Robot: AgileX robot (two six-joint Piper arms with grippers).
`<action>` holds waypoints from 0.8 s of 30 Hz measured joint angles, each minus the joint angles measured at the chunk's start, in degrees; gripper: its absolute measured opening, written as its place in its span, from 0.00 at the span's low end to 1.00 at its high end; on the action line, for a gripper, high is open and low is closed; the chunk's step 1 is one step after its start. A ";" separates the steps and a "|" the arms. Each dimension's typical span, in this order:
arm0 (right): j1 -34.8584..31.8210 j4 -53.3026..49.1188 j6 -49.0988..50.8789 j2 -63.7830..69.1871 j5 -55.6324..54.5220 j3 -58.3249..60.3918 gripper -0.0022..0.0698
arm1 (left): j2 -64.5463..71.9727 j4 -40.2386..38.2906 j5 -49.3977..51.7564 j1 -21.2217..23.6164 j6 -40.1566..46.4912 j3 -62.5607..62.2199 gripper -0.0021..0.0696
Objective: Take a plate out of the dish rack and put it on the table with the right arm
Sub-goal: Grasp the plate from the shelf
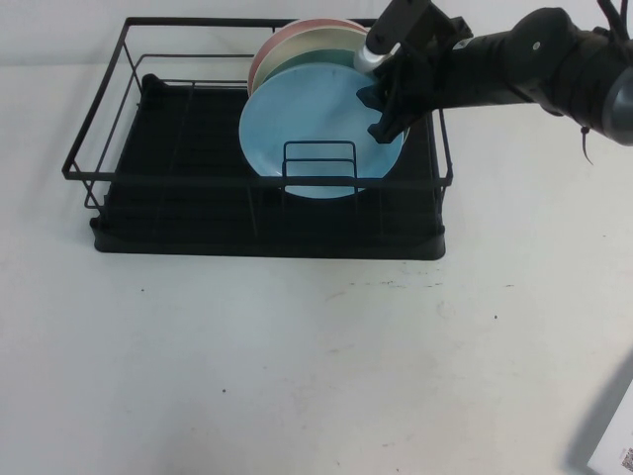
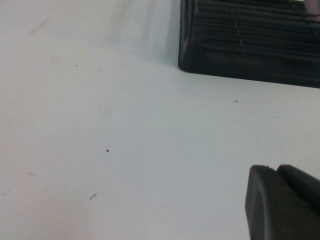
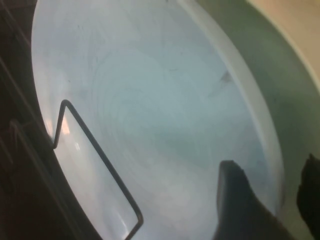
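Nearest the robot, in front of the dish rack (image 1: 267,237), lies the bare white table (image 1: 297,366); the left gripper (image 2: 282,202) hovers low over it, near the rack's front corner, and its fingers are shut. Inside the rack, behind the wire divider loop (image 1: 319,168), the plate (image 1: 307,124) stands on edge. At the plate's right rim, the right gripper (image 1: 388,111) has its fingers (image 3: 235,192) spread astride the edge. Behind the plate stand a mint-green plate (image 1: 331,57), a cream plate (image 1: 321,42) and a pink plate (image 1: 287,38).
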 joint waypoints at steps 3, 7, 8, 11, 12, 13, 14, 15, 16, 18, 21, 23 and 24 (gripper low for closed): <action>0.00 0.35 0.00 0.14 -0.13 0.00 0.38 | 0.00 0.00 0.00 0.00 0.00 0.00 0.02; 0.00 0.70 -0.09 0.43 -0.22 0.00 0.38 | 0.00 0.00 0.00 0.00 0.00 0.00 0.02; 0.00 0.70 -0.09 0.49 -0.22 0.00 0.38 | 0.00 0.00 0.00 0.00 0.00 0.00 0.02; 0.00 0.94 -0.09 0.71 -0.38 0.00 0.38 | 0.00 0.00 0.00 0.00 0.00 0.00 0.02; 0.00 0.94 -0.13 0.78 -0.48 0.00 0.38 | 0.00 0.00 0.00 0.00 0.00 0.00 0.02; 0.00 1.07 -0.13 0.87 -0.48 0.00 0.38 | 0.00 0.00 0.00 0.00 0.00 0.00 0.02; 0.00 1.07 -0.13 0.87 -0.48 0.00 0.38 | 0.00 0.00 0.00 0.00 0.00 0.00 0.02; 0.00 1.07 -0.13 0.87 -0.48 0.00 0.38 | 0.00 0.00 0.00 0.00 0.00 0.00 0.02; 0.00 1.27 -0.13 0.87 -0.62 0.00 0.38 | 0.00 0.00 0.00 0.00 0.00 0.00 0.02; 0.00 1.64 -0.22 0.87 -0.90 0.00 0.37 | 0.00 0.00 0.00 0.00 0.00 0.00 0.02; 0.09 2.00 -0.22 0.87 -1.69 0.00 0.37 | 0.00 0.00 0.00 0.00 0.00 0.00 0.02; 0.09 2.42 -0.22 0.87 -2.06 0.00 0.37 | 0.00 0.00 0.00 0.00 0.00 0.00 0.02; 0.21 2.67 -0.22 0.87 -2.22 0.00 0.37 | 0.00 0.00 0.00 0.00 0.00 0.00 0.02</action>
